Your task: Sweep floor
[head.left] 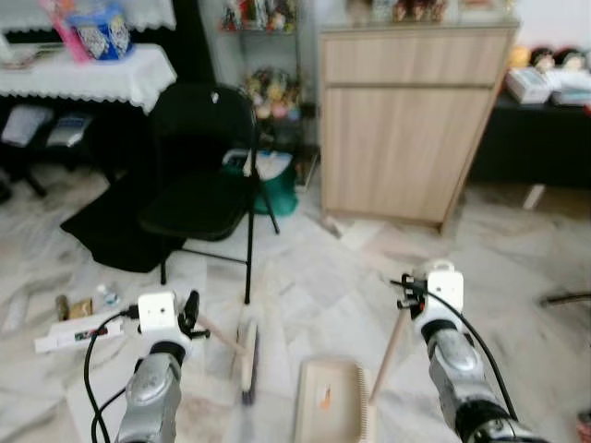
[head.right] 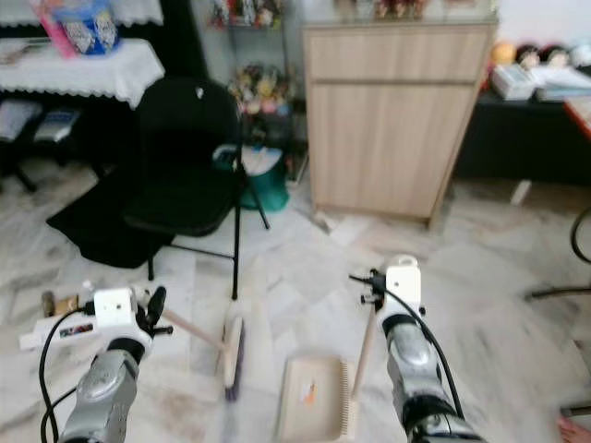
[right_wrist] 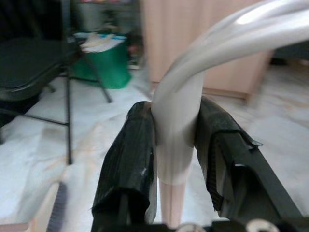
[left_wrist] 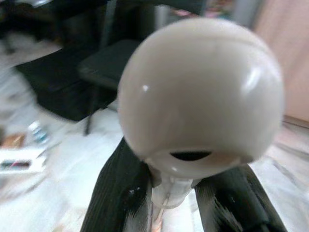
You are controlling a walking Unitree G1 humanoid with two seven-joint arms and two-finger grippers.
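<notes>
- The left gripper (left_wrist: 174, 193) is clamped on the pale wooden handle of the short cream-headed broom (head.left: 246, 355), whose head rests on the grey-veined marble floor (head.left: 314, 277) by the black folding chair (head.left: 199, 175).
- The right gripper (right_wrist: 176, 145) is closed on the handle of the beige plastic dustpan (head.left: 328, 401), which lies flat just beside the broom head.
- Judged step: tools in hand, sweeping already under way. Next, turn left with broom and pan toward the litter still on the floor.
- No writing is legible.

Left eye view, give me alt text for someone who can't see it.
Two silver robot arms over a marble floor: the left gripper holds a broom, the right gripper holds the dustpan handle. Behind stand a black folding chair and a wooden cabinet.
</notes>
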